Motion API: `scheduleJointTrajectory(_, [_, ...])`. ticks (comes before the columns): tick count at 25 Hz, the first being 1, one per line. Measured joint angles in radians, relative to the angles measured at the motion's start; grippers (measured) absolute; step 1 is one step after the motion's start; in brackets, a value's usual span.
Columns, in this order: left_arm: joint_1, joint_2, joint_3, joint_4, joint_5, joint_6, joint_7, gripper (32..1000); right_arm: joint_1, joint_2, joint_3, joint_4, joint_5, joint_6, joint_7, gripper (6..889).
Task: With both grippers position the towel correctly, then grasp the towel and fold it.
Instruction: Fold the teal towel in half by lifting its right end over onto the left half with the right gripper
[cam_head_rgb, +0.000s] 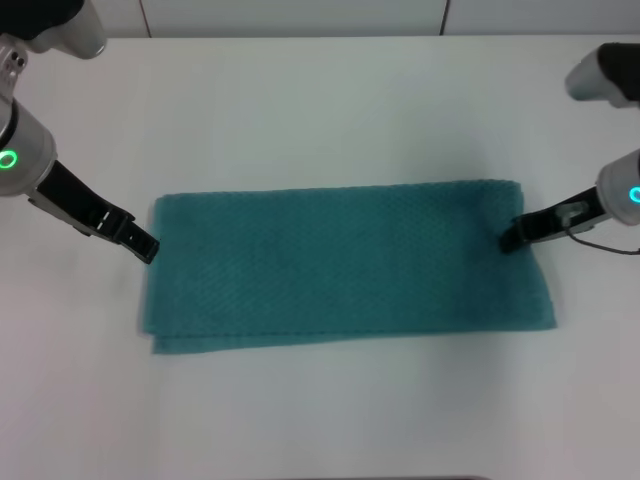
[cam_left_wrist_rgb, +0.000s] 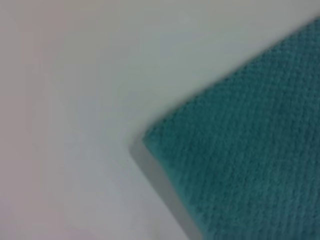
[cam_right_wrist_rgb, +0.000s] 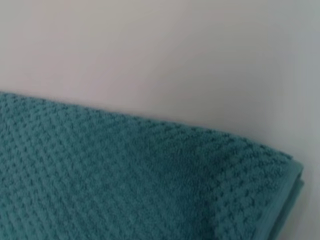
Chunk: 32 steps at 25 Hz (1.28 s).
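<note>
The towel (cam_head_rgb: 350, 265) lies flat on the white table (cam_head_rgb: 320, 100), about in the middle of it, with its long axis running left to right and its short sides facing the two arms. It is a teal-green rectangle with a bumpy, waffle-like weave. It is folded into layers: along the near edge, towards the left corner, a lower layer peeks out a little from under the upper one, and in the right wrist view the corner (cam_right_wrist_rgb: 292, 170) shows a thick doubled edge. The far edge runs almost straight, tilting slightly so that the right end sits a little farther away than the left. The near right corner spreads out a bit wider than the far right one.

The left gripper (cam_head_rgb: 145, 246) is raised at the towel's left short side, its black tip just beside the edge near the far left corner. The right gripper (cam_head_rgb: 510, 240) is low at the right short side, its tip over the cloth's edge. The left gripper's jaws are spread open; the right gripper's are nearly closed, gripping the towel's edge. The left wrist view shows a towel corner (cam_left_wrist_rgb: 150, 137) lying flat on the table.
</note>
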Motion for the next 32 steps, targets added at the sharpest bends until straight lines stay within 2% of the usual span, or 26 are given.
scheduleJointTrajectory(9, [0.004,0.0006,-0.002,0.0,-0.001,0.0,0.003,893,-0.032,-0.083,0.025,-0.003,0.003,0.052,0.009,117])
scheduleJointTrajectory(17, [0.005,0.0006,0.0,0.0,-0.004,0.0,0.005,894,-0.051,-0.139,0.025,-0.004,-0.006,0.072,0.033,116])
scheduleJointTrajectory(28, [0.004,0.0006,0.001,0.0,-0.002,0.0,0.005,893,-0.099,-0.192,0.028,-0.042,-0.073,0.133,0.08,112])
scheduleJointTrajectory(32, [0.004,0.0006,0.001,0.0,-0.002,0.001,0.005,893,-0.111,-0.202,0.028,-0.064,-0.074,0.156,0.082,110])
